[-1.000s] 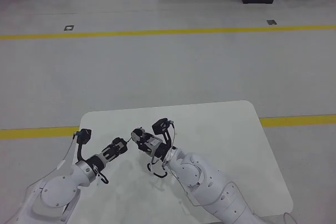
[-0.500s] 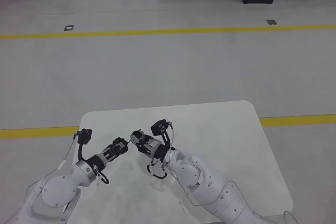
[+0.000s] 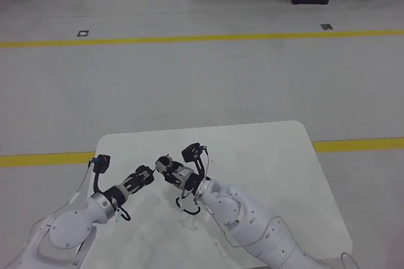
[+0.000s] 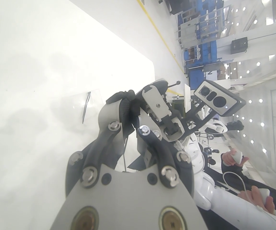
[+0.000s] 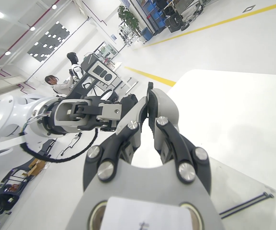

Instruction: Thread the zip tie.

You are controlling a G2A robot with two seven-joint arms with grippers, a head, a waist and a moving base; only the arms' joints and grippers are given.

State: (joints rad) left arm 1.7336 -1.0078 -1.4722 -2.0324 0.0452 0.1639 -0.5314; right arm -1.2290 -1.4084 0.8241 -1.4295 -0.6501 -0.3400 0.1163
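Observation:
Over the white table's [image 3: 269,155] far-left part my two grippers meet tip to tip. My left gripper [image 3: 148,172] [image 4: 126,99] is shut, and a thin black zip tie strap [image 4: 125,149] runs back from its pads between the fingers. My right gripper [image 3: 163,162] [image 5: 149,99] is shut too, with a short black end of the zip tie [image 5: 149,85] sticking out past its fingertips. In the right wrist view the left gripper's black pads [image 5: 129,101] sit just beside my right fingertips. Where the strap lies between the two tips is hidden.
Spare black zip ties [image 5: 245,205] [image 4: 85,107] lie on a clear flat sheet on the table beneath the arms. The table's far and right parts are bare white surface. Yellow floor lines [image 3: 202,39] run beyond the table.
The right gripper has edged slightly toward the left gripper, so the two tips are a touch closer. Both stay shut.

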